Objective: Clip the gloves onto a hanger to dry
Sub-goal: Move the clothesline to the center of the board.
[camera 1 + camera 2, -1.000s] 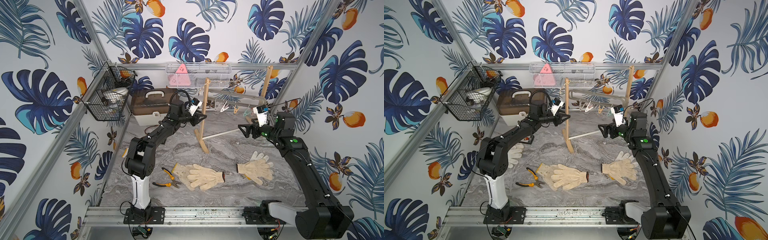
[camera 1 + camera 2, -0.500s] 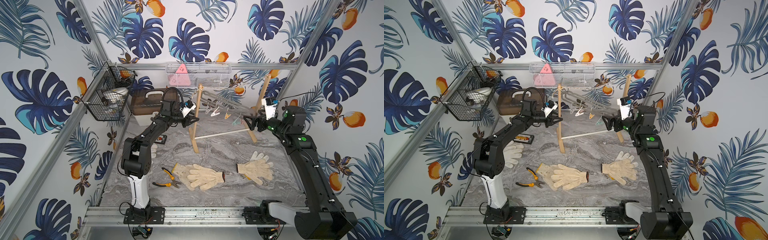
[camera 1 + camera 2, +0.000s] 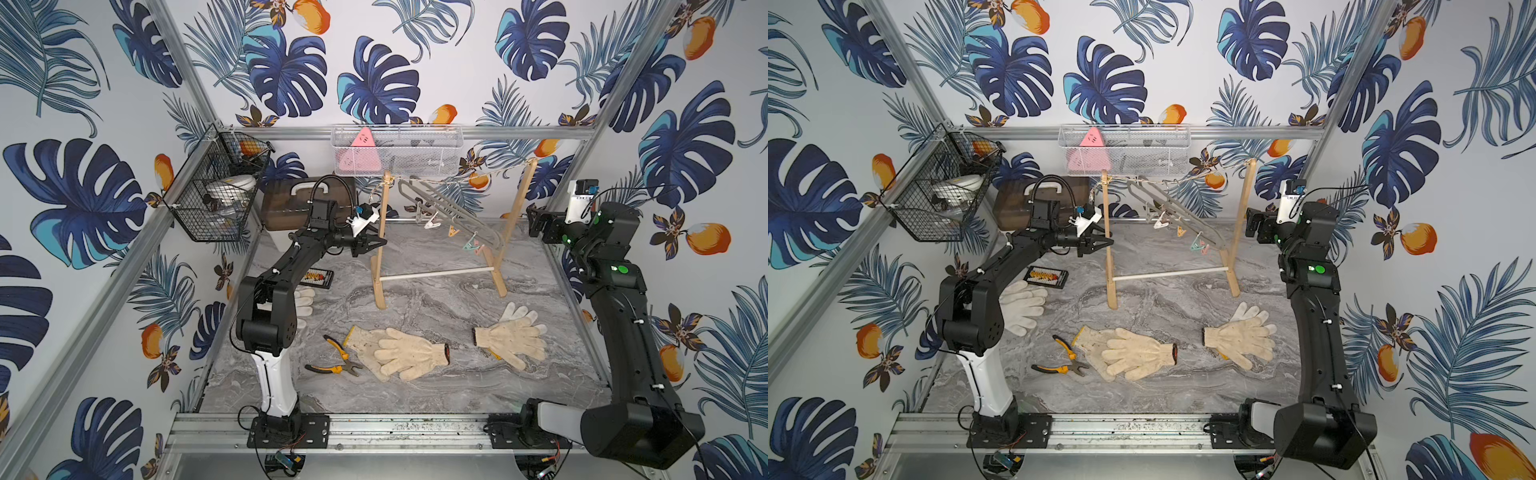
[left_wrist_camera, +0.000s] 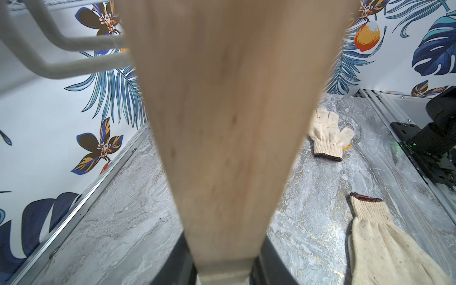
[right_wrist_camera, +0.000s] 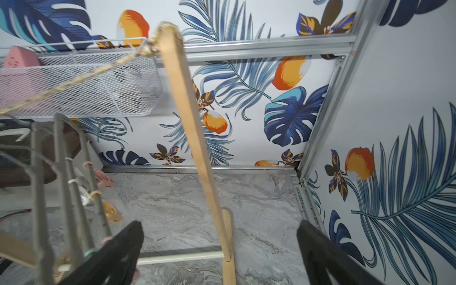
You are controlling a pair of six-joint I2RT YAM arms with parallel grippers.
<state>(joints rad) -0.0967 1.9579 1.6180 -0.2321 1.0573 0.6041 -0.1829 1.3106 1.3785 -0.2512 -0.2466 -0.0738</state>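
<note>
Left fingers (image 3: 375, 242) clamp one rack post (image 3: 383, 208); right fingers (image 3: 539, 223) wide, empty; gloves (image 3: 409, 351) in three piles

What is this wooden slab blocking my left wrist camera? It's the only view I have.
Observer: That is the left post of the wooden drying rack. The left gripper is shut on it partway up.
Operator: Is the other side held too?
Observer: No. The right gripper is wide open. It is near the right post but not closed on it.
Operator: Is anything lying outside my view?
Observer: Yes. A white glove lies on the table, partly hidden by the left arm.
</note>
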